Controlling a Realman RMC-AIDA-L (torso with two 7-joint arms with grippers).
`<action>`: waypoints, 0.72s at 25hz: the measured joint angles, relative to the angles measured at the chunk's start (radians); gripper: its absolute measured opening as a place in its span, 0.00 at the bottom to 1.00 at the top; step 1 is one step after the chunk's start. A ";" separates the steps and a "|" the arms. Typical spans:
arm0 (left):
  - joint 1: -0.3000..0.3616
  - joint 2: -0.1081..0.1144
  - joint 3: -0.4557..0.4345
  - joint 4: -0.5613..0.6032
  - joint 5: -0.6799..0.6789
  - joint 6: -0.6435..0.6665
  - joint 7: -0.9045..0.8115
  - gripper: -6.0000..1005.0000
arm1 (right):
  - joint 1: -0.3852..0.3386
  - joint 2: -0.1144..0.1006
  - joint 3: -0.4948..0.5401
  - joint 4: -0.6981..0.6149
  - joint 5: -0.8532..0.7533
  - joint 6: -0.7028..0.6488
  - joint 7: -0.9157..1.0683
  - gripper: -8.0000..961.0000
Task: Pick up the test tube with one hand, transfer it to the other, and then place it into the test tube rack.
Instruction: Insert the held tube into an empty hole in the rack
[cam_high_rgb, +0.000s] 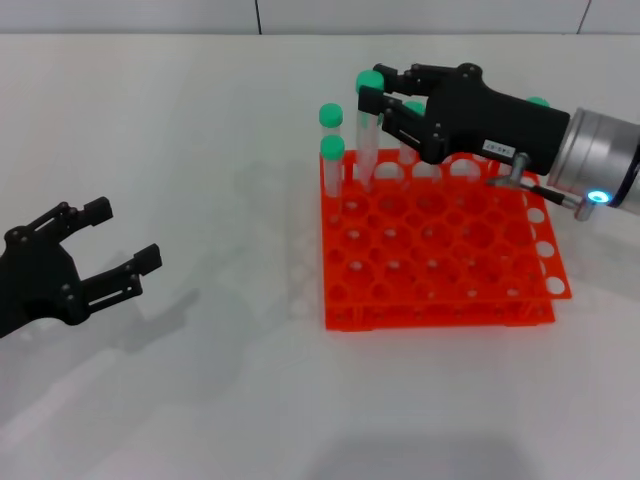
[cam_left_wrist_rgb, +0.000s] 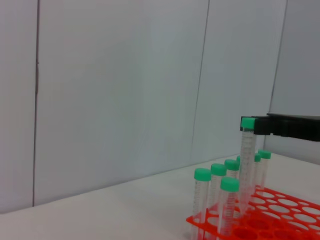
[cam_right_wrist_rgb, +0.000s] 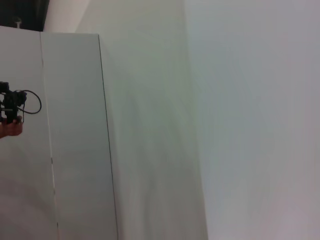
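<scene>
Right gripper (cam_high_rgb: 372, 92) is pinching the tube (cam_high_rgb: 368, 140) just under its green cap, holding it upright over the rack's (cam_high_rgb: 440, 270) far-left corner, its tip seemingly at a hole there. I am judging the insertion underway: keep the tube vertical, lower straight, release only once it seats, avoiding neighbouring tubes (cam_high_rgb: 331, 150). Left gripper (cam_high_rgb: 115, 250) is sitting spread and empty, well left of the rack. My left wrist view is showing the tube (cam_left_wrist_rgb: 247, 165) standing taller than the seated row; the right wrist view is showing only wall.
</scene>
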 joint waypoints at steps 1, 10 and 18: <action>-0.005 0.000 0.000 -0.001 0.001 -0.001 0.000 0.86 | 0.004 0.000 0.000 0.008 0.000 0.002 -0.006 0.26; -0.032 0.002 0.000 -0.028 0.005 -0.013 0.003 0.86 | -0.001 0.000 0.000 0.014 0.000 0.027 -0.014 0.26; -0.040 0.003 0.000 -0.036 0.007 -0.017 0.010 0.86 | -0.004 0.000 0.000 0.035 -0.002 0.043 -0.030 0.27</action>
